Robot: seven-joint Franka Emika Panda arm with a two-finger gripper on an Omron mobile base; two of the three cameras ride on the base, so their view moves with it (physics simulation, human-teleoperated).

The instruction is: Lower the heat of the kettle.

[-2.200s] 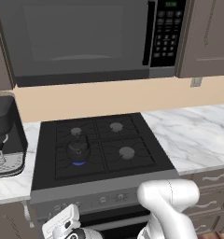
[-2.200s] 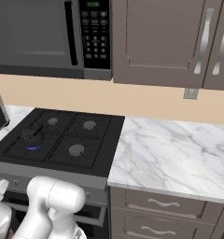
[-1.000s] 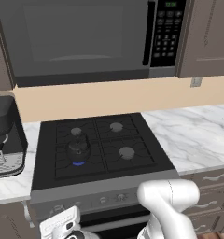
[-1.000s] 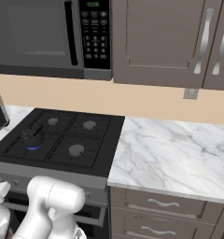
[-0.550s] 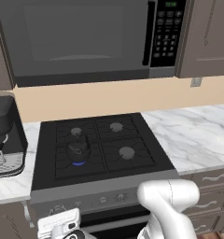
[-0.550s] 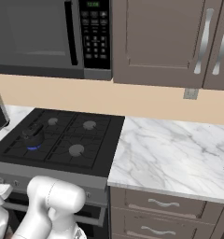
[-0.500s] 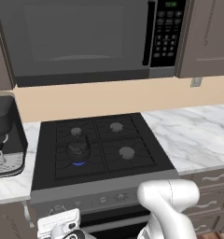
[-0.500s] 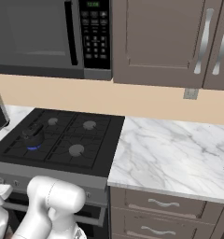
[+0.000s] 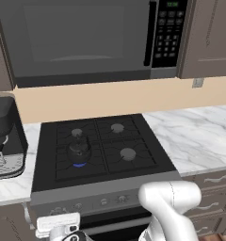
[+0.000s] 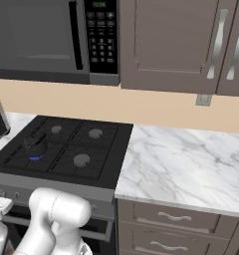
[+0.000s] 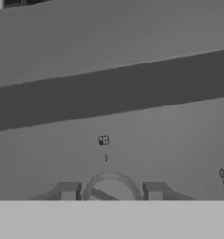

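In the left base view, the robot hand with the end effector (image 9: 63,226), low in front of the stove's control panel (image 9: 100,202), has shifted slightly leftward and downward across the earlier pictures. In the right base view the hand sits lower at the left edge than before.

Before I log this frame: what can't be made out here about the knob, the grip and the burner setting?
- Knob, hand view: its lower part is cut off at the bottom, so its pointer position is unreadable.
- Gripper, hand view: fingers flank the knob; actual contact cannot be confirmed.
- Knob markings: too small to read.
- Kettle, left base view: blue flame shows beneath it, but its level cannot be judged.
- Stove knobs, left base view: too small.
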